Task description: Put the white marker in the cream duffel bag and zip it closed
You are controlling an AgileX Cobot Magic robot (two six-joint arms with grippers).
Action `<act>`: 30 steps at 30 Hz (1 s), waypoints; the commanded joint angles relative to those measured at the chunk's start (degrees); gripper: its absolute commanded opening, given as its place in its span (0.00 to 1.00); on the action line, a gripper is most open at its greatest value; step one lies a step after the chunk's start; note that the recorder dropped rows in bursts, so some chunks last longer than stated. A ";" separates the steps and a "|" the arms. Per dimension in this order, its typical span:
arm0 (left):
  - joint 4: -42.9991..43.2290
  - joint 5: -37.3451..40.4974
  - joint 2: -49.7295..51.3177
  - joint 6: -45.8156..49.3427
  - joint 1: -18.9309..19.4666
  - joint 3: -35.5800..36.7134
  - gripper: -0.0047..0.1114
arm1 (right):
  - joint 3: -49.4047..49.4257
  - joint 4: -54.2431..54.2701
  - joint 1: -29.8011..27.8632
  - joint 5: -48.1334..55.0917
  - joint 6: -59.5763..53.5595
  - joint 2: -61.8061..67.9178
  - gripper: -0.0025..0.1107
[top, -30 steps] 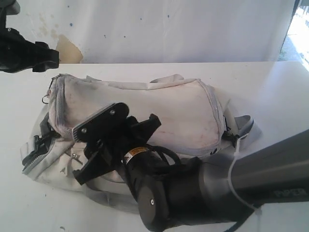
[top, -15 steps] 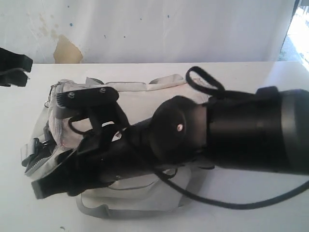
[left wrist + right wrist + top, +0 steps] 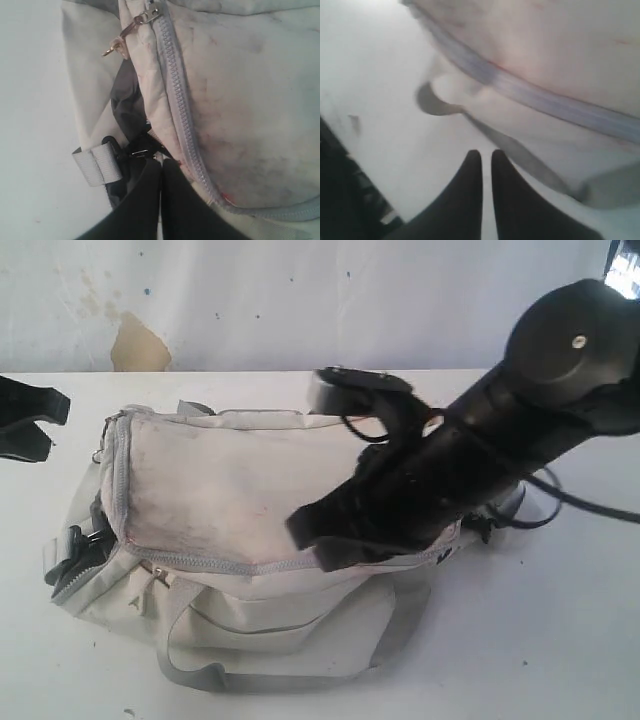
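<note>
Reads as the tail end of the job: zipping done or all but done, going by the present lie of things. Starting at the left, find the left gripper (image 3: 160, 164), cut off by the frame edge in the exterior view and standing apart from the end of the cream duffel bag (image 3: 230, 490), jaws pressed flat together on nothing. Near its tips in the wrist view, note a grey webbing loop (image 3: 97, 167), and a black clip (image 3: 88, 538) at the same end of the bag. Moving onto the bag, follow the grey zipper (image 3: 177, 95), teeth meshed along every stretch on show, with the metal pull (image 3: 141, 19) resting at a corner of the top panel. No sign of the white marker in any view; likely inside the bag, though impossible to confirm through the fabric. Further right, find the right arm (image 3: 480, 460) slanting across the bag and the right gripper (image 3: 486, 154) near the front zipper edge, jaws drawn almost together with a thin slit between, gripping nothing. Next, probably: confirm a fully shut zip all the way round, then lift both arms clear without snagging the straps. Hard to judge: the zipper's right-hand run, hidden under the arm; also any detail in the right wrist view, badly blurred.
</note>
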 commanded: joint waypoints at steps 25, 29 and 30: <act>12.06 -3.53 -0.51 -10.23 6.33 2.97 0.04 | 0.84 -34.25 -32.51 2.28 9.53 1.61 0.02; 12.06 -3.27 -0.51 -10.23 6.33 2.97 0.04 | 0.84 -34.25 -32.51 2.67 10.92 1.61 0.02; 12.06 -3.03 -0.51 -10.52 6.33 2.97 0.04 | 0.94 -34.25 -32.51 3.25 10.92 1.61 0.02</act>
